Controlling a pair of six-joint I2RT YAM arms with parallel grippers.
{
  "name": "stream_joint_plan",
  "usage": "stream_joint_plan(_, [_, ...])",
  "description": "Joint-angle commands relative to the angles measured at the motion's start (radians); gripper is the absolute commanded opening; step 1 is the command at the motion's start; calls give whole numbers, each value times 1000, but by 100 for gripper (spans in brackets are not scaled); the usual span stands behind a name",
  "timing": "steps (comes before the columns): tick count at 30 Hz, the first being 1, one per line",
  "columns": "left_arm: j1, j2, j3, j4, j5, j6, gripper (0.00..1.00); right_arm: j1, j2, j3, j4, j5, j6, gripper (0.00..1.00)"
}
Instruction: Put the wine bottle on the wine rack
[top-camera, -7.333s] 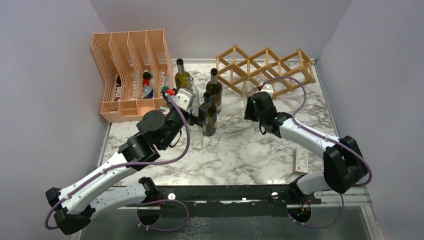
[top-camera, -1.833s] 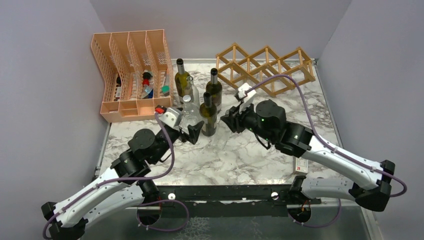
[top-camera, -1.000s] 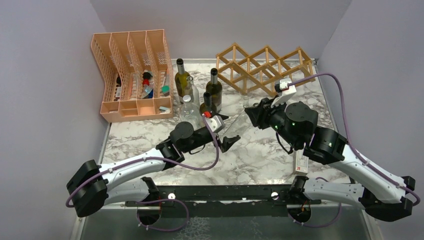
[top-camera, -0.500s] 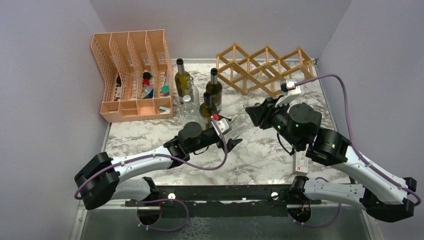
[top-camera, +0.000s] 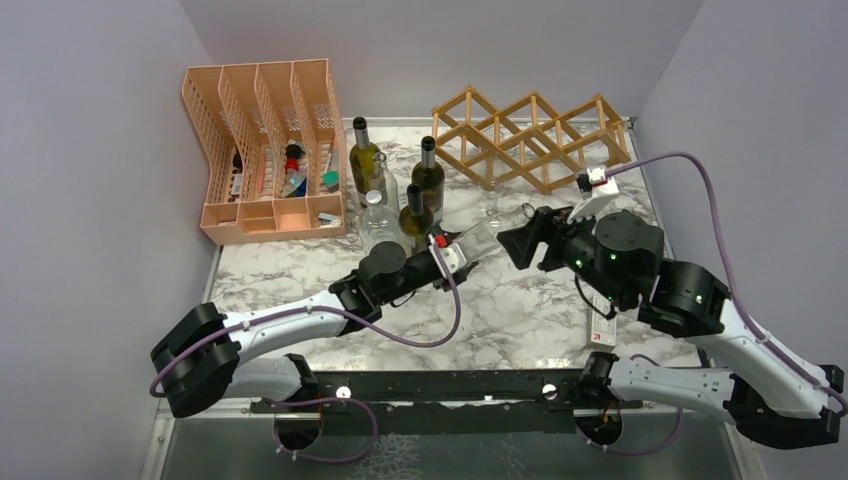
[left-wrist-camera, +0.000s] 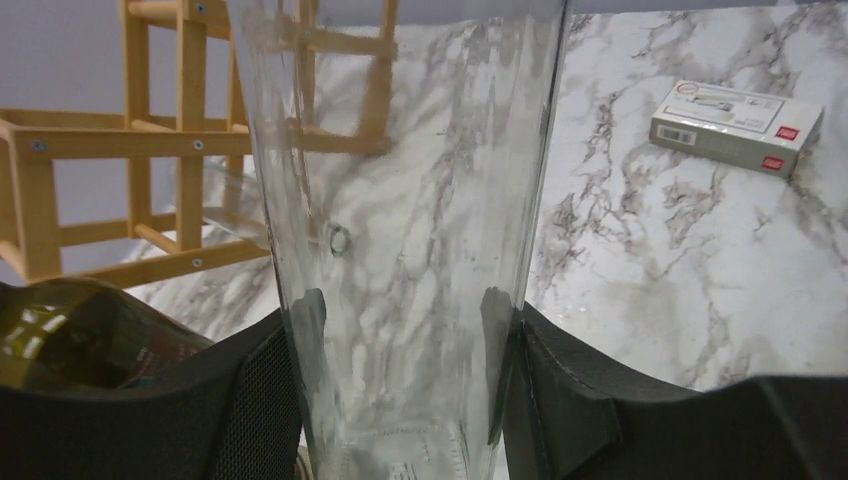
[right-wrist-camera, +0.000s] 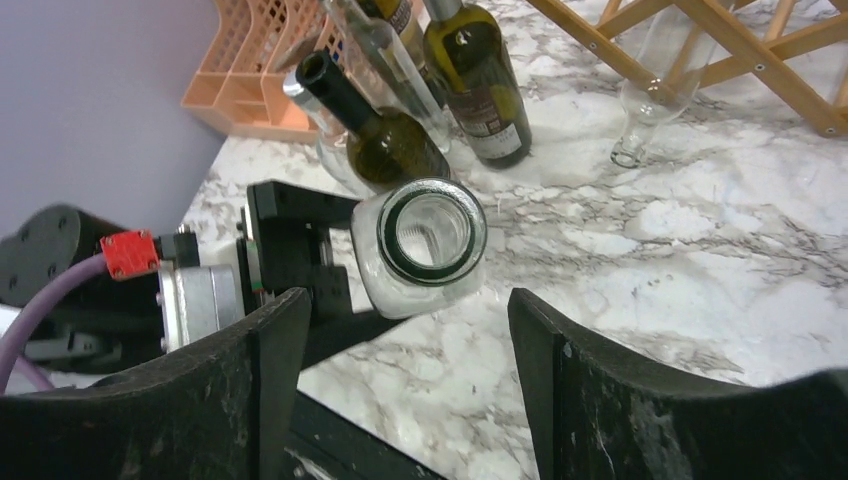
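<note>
1. Wine bottle (top-camera: 480, 240), clear, pinched in left pincer (left-wrist-camera: 400, 400), mouth inside the spread right pincer (right-wrist-camera: 405, 300).
2. Grab the neck squarely before left lets go imo; wine rack (top-camera: 530, 135) sits well beyond both.

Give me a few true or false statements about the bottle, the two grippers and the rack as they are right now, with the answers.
1. The left gripper is closed on a clear glass bottle. True.
2. The right gripper is clamped on the bottle's neck. False: its jaws stand open on either side of the bottle's mouth, apart from it.
3. A bottle already lies in the wine rack. True: a clear bottle lies in it, its neck sticking out at the front.
4. A small white box lies on the table beside the right arm. True.
5. The peach organizer stands right of the rack. False: it stands at the far left.
</note>
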Motion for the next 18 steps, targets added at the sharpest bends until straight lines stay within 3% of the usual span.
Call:
stream_joint_plan(1, [2, -1, 65, 75, 84, 241, 0, 5, -47, 110, -222, -98, -20, 81])
stream_joint_plan(3, [-5, -8, 60, 76, 152, 358, 0, 5, -49, 167, -277, -115, -32, 86])
stream_joint_plan(8, [-15, 17, 107, 73, 165, 538, 0, 4, -41, 273, -357, -102, -61, 87])
stream_joint_plan(18, [-43, 79, 228, 23, 186, 948, 0, 5, 37, 288, -434, -84, -148, 87])
